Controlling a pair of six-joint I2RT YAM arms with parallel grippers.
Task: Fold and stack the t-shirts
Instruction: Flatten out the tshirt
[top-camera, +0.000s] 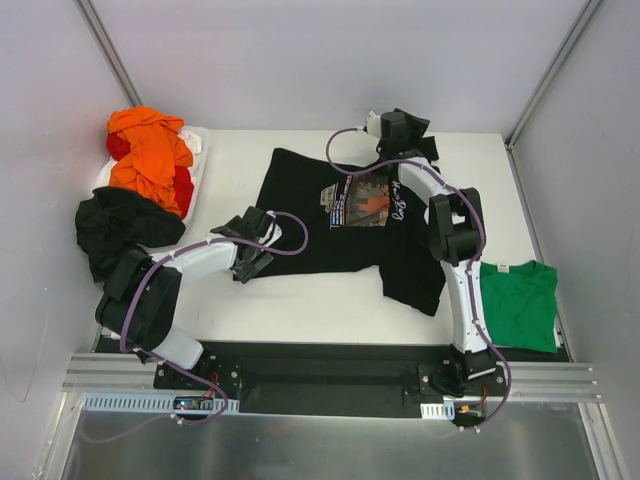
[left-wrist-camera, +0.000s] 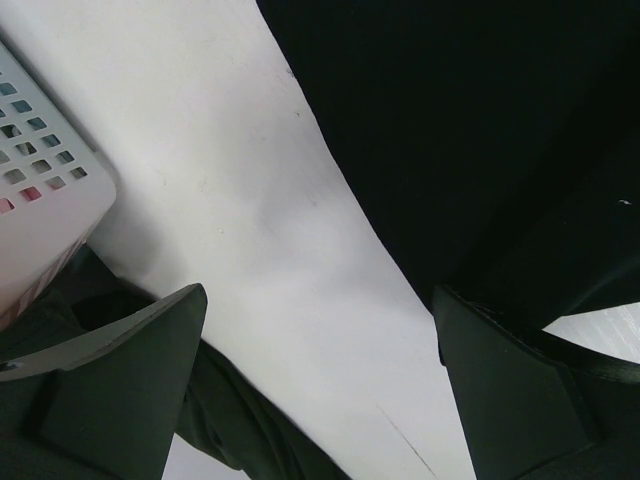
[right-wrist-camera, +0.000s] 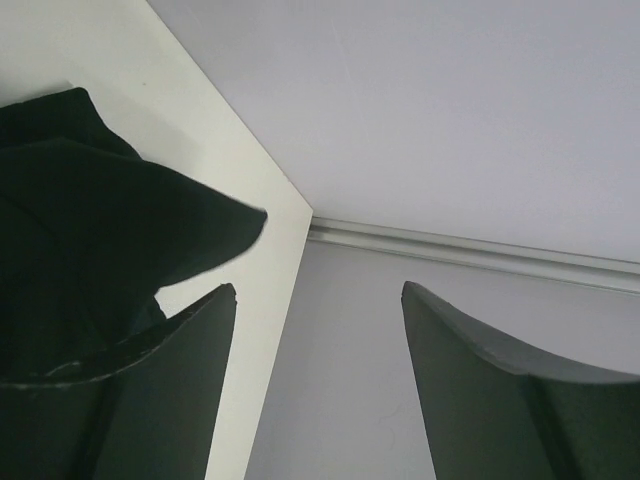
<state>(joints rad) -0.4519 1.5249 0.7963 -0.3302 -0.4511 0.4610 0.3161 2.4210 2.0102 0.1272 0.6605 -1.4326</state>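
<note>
Printed black shirt (top-camera: 300, 215): we see it spread flat mid-worktop (top-camera: 300, 310), print up, likely laid out for folding.
Right pincer (top-camera: 405, 128): jaws apart at the shirt's far corner, cloth beside one finger, nothing gripped.
Left pincer (top-camera: 258, 240): wide, empty, at the shirt's left edge.
Green shirt (top-camera: 518, 303): folded at the right, seemingly starting the stack.
Waiting: orange shirt (top-camera: 150, 160) and red shirt (top-camera: 183, 188) heaped in a basket (top-camera: 200, 140); plain black shirt (top-camera: 125, 225) beside it.
</note>
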